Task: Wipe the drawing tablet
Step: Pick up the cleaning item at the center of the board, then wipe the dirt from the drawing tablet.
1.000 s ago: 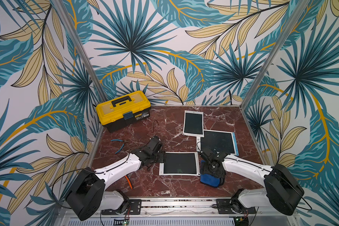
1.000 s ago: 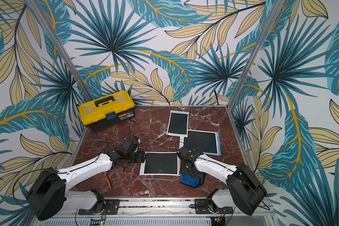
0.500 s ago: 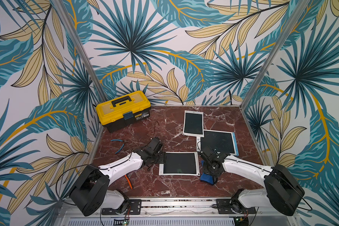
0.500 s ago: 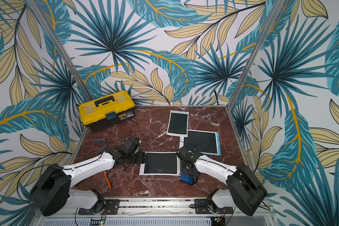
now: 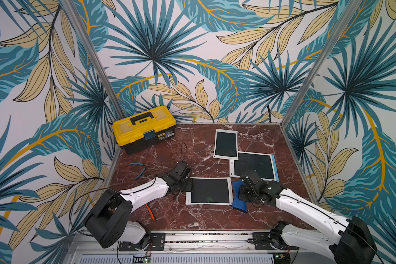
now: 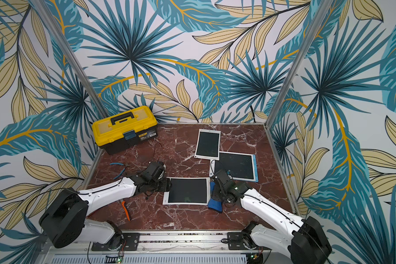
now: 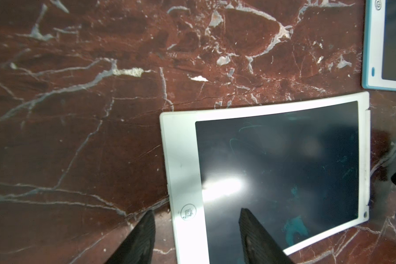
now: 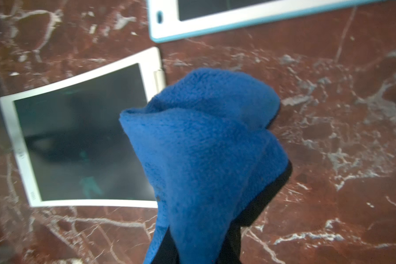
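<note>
The drawing tablet (image 5: 208, 190) (image 6: 188, 190) lies flat near the table's front; it has a white frame and a dark screen with faint teal marks. My left gripper (image 5: 189, 185) (image 7: 196, 212) is open at its left border. One finger is over the marble and the other over the screen (image 7: 284, 160). My right gripper (image 5: 242, 194) (image 8: 199, 246) is shut on a bunched blue cloth (image 5: 238, 203) (image 8: 204, 148), just beside the tablet's right edge (image 8: 78, 141). The cloth hides most of the right fingers and part of that edge.
Behind the right arm lies a blue-framed tablet (image 5: 254, 166), overlapped by a white tablet (image 5: 226, 144) farther back. A yellow toolbox (image 5: 144, 129) stands at the back left. Blue-handled pliers (image 5: 138, 170) and an orange tool (image 5: 150, 211) lie near the left arm.
My right gripper has shut on the blue cloth and lifted it a little beside the tablet's right edge. The left gripper stays at the left border, its jaws slightly narrower.
</note>
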Action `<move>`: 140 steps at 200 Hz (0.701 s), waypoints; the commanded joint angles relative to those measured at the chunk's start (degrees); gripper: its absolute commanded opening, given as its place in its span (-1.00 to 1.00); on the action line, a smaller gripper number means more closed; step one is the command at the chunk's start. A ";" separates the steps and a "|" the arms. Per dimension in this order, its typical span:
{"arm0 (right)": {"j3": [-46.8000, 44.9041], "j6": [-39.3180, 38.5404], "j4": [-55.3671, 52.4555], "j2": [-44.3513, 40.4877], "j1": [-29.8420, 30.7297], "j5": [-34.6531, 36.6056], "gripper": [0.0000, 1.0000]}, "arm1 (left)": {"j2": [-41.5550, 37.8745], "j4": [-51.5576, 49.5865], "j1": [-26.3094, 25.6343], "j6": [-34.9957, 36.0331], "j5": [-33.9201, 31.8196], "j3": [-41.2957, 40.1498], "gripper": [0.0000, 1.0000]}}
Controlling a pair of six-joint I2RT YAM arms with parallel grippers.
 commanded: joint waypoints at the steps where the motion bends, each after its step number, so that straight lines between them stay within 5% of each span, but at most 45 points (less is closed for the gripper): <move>1: 4.75 -4.85 0.71 4.66 0.19 -3.70 -0.59 | 0.29 0.76 1.04 0.02 0.48 -1.37 0.03; 13: 7.55 -5.97 2.27 8.76 0.16 -4.55 -0.59 | 0.12 0.82 2.09 -0.69 0.94 -2.35 -0.14; 42: 13.55 -8.92 4.36 21.03 0.16 -4.43 -0.58 | 0.82 0.83 4.38 -1.22 3.28 -3.85 -0.99; 140: 22.09 -9.13 11.72 40.91 2.44 -8.29 -0.58 | 5.13 1.72 4.48 -0.54 3.55 -3.67 -1.00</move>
